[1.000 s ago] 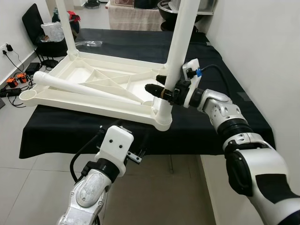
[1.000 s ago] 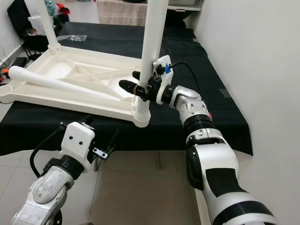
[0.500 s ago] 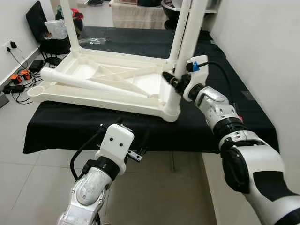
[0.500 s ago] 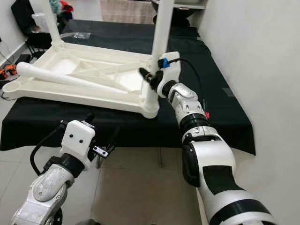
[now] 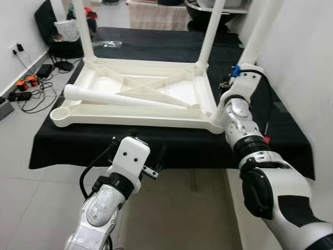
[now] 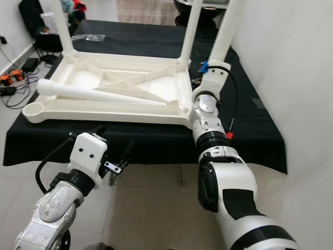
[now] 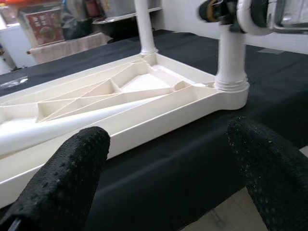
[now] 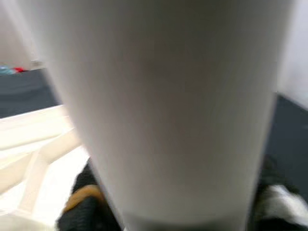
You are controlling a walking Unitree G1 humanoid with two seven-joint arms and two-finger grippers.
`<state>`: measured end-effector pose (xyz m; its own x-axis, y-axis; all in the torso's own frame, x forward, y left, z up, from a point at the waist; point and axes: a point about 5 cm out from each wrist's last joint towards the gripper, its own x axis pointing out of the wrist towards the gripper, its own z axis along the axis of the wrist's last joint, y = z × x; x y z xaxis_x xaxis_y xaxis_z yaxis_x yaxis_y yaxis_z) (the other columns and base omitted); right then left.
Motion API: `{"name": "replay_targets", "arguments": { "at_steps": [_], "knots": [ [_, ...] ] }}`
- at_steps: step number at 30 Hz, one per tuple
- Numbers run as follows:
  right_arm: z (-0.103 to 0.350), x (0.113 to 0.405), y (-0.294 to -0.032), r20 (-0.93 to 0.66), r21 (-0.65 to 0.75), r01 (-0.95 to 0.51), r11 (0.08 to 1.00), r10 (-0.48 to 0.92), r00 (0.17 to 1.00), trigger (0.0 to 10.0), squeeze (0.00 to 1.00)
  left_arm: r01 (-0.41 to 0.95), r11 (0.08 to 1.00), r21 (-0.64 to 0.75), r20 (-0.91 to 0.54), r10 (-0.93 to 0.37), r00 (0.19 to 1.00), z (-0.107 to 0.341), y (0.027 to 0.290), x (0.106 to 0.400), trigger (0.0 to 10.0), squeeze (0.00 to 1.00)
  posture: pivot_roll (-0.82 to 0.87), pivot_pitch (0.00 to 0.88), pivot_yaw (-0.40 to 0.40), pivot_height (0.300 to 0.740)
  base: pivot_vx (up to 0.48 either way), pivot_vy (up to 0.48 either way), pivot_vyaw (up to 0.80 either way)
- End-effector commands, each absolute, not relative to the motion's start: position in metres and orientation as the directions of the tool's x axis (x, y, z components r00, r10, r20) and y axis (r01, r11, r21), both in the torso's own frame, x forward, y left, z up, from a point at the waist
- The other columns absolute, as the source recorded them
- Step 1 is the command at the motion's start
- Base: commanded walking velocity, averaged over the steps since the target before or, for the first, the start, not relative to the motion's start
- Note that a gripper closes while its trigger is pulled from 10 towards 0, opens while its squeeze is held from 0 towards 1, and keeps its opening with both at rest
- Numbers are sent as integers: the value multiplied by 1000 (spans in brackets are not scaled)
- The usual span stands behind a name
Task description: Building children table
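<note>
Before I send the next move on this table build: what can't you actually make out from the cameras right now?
- Right gripper: in the eye views its wrist housing hides the fingers; the grip is unreadable.
- Near-right leg: blurred, too close to the right wrist camera; its socket seating is unreadable there.
- Standing legs' tops: cut off by the eye views' upper edge.
- Left gripper: open, its fingers hiding the black cloth's near edge.

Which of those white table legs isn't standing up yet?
The loose leg lying across the upturned tabletop. The other three stand upright in corner sockets, one beside the right gripper.
</note>
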<state>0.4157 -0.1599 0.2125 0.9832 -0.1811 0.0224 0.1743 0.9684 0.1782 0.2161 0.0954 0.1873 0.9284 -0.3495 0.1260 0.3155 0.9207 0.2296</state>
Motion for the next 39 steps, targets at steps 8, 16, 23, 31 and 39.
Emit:
{"name": "replay_targets", "arguments": {
  "at_steps": [8,16,23,31,39],
  "knots": [
    [221,418,-126,53,158,-181,971,174,983,10000,0,316,919,235,105,-347,932,182,94,215,10000,0,77,59,-102,740,0,0,0],
    [216,408,-138,25,73,-596,800,596,803,10000,0,318,918,239,108,-350,930,182,93,215,10000,0,81,48,-108,740,0,0,0],
    [227,399,-139,89,138,-799,586,796,599,10000,0,316,917,242,107,-349,931,183,94,214,10000,0,93,48,-110,740,0,0,0],
    [221,396,-125,45,135,-850,509,854,518,10000,0,315,917,243,108,-348,931,183,94,215,10000,0,99,53,-111,740,0,0,0],
    [220,400,-111,103,148,-796,587,792,602,0,0,309,919,244,108,-342,933,183,95,215,10000,0,97,57,-113,740,0,0,0]
  ]
}}
